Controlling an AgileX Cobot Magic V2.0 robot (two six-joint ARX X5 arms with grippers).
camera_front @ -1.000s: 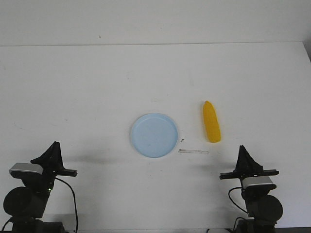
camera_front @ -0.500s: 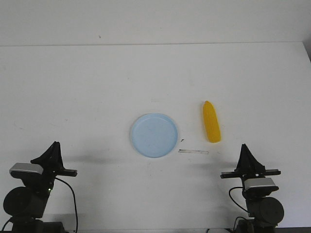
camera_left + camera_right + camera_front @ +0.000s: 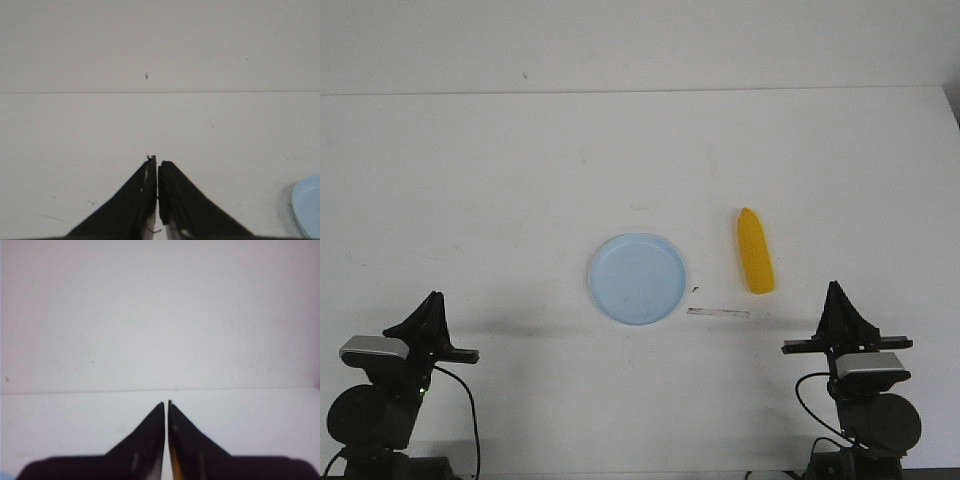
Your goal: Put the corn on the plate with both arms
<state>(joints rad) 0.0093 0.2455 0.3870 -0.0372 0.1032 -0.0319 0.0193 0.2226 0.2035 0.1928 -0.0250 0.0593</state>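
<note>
The corn lies flat on the white desk, just off the plate at its 3 o'clock, not touching it, tapered tip pointing toward 12 o'clock. The left end effector sits at the plate's 8 o'clock and the right end effector at its 4 o'clock, both well apart from it. Each has its jaws pressed together and grips nothing.
</note>
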